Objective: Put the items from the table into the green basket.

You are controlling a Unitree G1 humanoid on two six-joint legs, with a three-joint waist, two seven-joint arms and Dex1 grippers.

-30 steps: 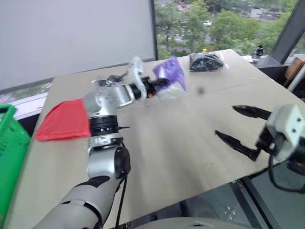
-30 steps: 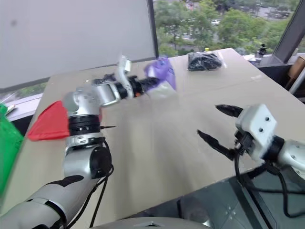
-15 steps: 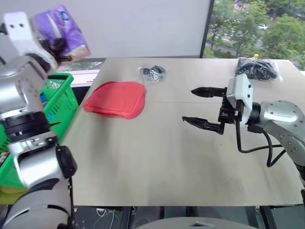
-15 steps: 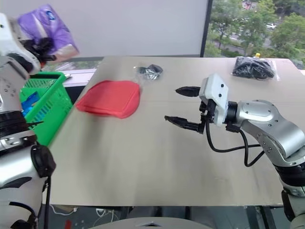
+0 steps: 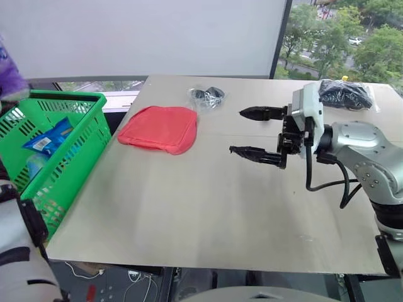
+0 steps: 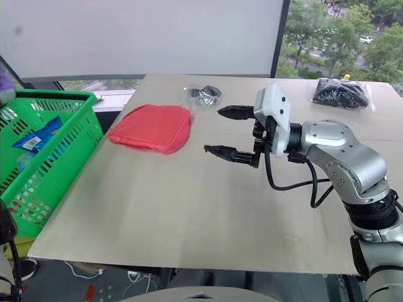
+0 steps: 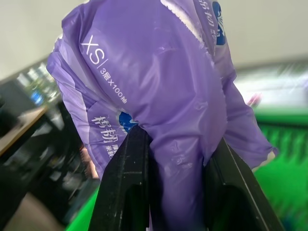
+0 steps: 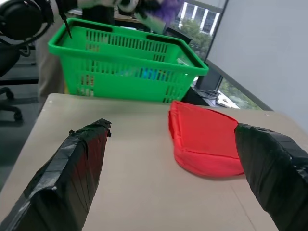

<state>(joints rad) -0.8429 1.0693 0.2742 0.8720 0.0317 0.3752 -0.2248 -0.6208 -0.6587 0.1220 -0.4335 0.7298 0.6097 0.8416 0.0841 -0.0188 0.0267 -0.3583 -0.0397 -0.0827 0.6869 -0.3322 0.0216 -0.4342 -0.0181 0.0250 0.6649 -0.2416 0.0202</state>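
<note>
My left gripper [image 7: 177, 140] is shut on the flat purple soft packet [image 7: 154, 77], which bulges up between the two black fingers. The packet [image 5: 9, 74] hangs at the far left, above the far rim of the green basket [image 5: 58, 96] that stands beside the table [image 5: 189, 207]. On the table lie a red fabric pouch [image 5: 160, 128], a small clear bag of black items [image 5: 206, 96] behind it, and a second such bag [image 5: 346, 93] at the far right. My right gripper [image 5: 237, 131] hovers open over the table, just right of the pouch, with nothing between its fingers.
Inside the basket lies a blue packet [image 5: 47, 137]. The table's left edge runs close along the basket's lattice side. Behind the table are a white wall and a window with trees.
The view has swung left. My left arm carried the purple packet from over the table out to the left, above the basket. The right gripper drifted left towards the pouch, still open.
</note>
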